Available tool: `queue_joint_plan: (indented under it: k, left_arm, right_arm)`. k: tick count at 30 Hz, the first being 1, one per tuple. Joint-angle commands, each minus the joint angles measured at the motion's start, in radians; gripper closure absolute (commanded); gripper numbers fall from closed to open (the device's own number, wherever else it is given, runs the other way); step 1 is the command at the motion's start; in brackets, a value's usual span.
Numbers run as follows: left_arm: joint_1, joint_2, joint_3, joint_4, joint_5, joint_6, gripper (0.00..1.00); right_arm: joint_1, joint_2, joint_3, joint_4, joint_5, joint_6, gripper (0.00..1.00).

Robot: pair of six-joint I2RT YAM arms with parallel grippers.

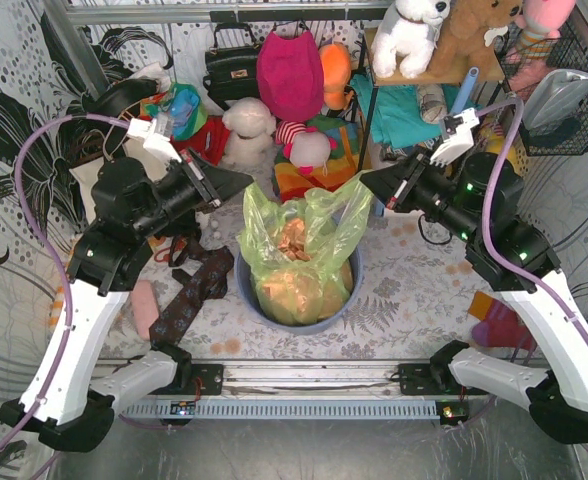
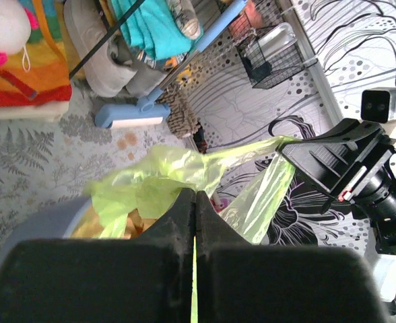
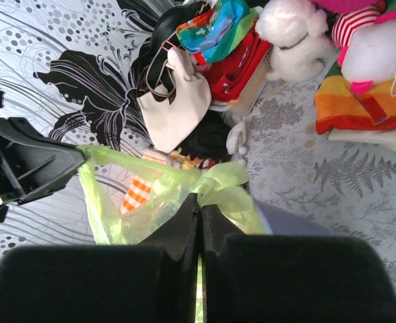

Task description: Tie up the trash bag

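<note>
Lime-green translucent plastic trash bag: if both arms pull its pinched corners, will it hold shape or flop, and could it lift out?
Probably floppy: the thin lime-green plastic trash bag sags, wrinkled, between the left gripper and right gripper. Likely light, showing only crumpled orange-brown paper, so pulling may lift it from the round blue-grey bin.

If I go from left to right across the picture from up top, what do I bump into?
Pink item → left gripper → trash bag → right gripper → orange-and-red item.
</note>
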Motion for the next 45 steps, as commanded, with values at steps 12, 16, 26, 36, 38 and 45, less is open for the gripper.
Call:
queue_joint_plan:
  k: [12, 16, 26, 36, 38, 45]
  left_arm:
    - [-0.001, 0.044, -0.02, 0.133, -0.08, 0.082, 1.0]
    - [-0.001, 0.086, -0.042, 0.159, -0.083, 0.102, 1.0]
    - [0.015, 0.267, 0.012, 0.236, -0.067, 0.134, 1.0]
    - [0.038, 0.442, 0.188, 0.213, -0.12, 0.176, 1.0]
    - [0.041, 0.456, 0.197, 0.236, -0.119, 0.163, 1.0]
    - [0.046, 0.443, 0.217, 0.382, -0.057, 0.102, 1.0]
  right_arm:
    - [0.006, 0.03, -0.018, 0.038, 0.106, -0.1, 1.0]
    - [0.006, 0.045, -0.049, 0.055, 0.139, -0.123, 1.0]
    - [-0.002, 0.144, -0.02, 0.075, 0.285, -0.229, 1.0]
    - [-0.08, 0.266, 0.055, 0.161, 0.212, -0.278, 1.0]
    - [-0.082, 0.267, 0.058, 0.192, 0.184, -0.288, 1.0]
    - [-0.082, 0.245, 0.111, 0.246, 0.098, -0.313, 1.0]
